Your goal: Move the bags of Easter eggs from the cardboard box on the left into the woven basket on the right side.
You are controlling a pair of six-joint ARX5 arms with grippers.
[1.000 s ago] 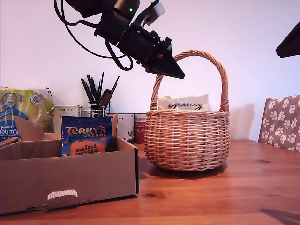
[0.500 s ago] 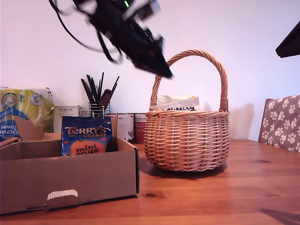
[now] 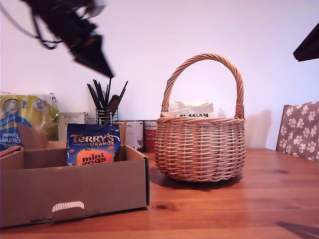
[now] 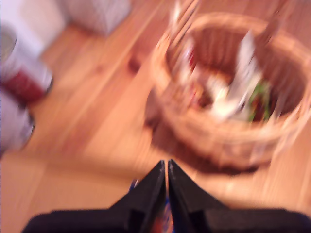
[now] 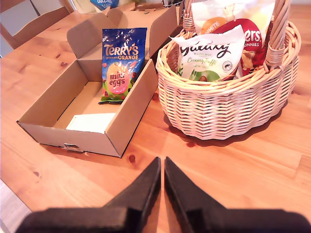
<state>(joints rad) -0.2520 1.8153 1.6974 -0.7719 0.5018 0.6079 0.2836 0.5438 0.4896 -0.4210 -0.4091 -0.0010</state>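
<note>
The blue Terry's Orange mini eggs bag (image 3: 93,144) (image 5: 121,63) stands upright against the back wall of the cardboard box (image 3: 75,186) (image 5: 131,111). The woven basket (image 3: 199,147) (image 5: 228,111) (image 4: 228,136) holds the pale Galaxy bag (image 5: 214,53) (image 3: 192,108) and a red-lettered Maltesers bag (image 5: 252,39). My first gripper (image 3: 99,67) (image 4: 166,167) is blurred, high above the box at the exterior view's upper left, shut and holding nothing. My second gripper (image 5: 162,165) is shut and empty, well back from both containers; its arm (image 3: 308,44) shows at the exterior view's upper right.
Behind the box are a yellow-and-blue kitchen towel pack (image 3: 22,119), a black wire utensil holder (image 3: 104,107) and cans (image 3: 142,134) (image 4: 24,77). A paw-print chair back (image 3: 299,129) is at the exterior view's right. A white card (image 5: 92,122) lies on the box floor.
My first arm has swung from above the basket handle to the exterior view's left, over the box. The Galaxy bag sank lower in the basket a second ago and now rests still.
</note>
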